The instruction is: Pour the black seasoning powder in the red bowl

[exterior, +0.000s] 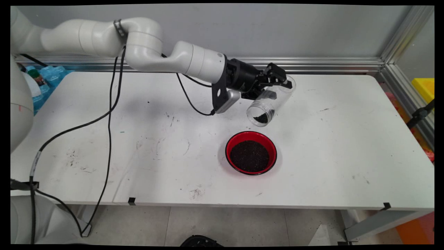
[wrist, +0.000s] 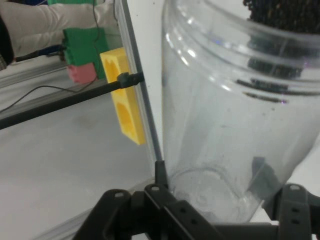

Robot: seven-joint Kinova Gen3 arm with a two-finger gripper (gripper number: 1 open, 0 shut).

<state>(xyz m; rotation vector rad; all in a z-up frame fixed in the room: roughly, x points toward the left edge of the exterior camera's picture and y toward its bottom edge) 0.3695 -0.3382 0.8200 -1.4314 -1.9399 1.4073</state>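
My gripper is shut on a clear plastic jar and holds it tilted, mouth down and toward the near left, above the table. A small heap of dark grains sits at the jar's mouth. Just below and in front stands a red bowl filled with the same dark grains. In the hand view the jar fills the picture between the black linkage, with dark grains at its upper end.
The white table bears scuffs and a few stray specks. Black cables hang from the arm over its left half. Blue bottles lie at the far left. A yellow block and a black stand are off the right edge.
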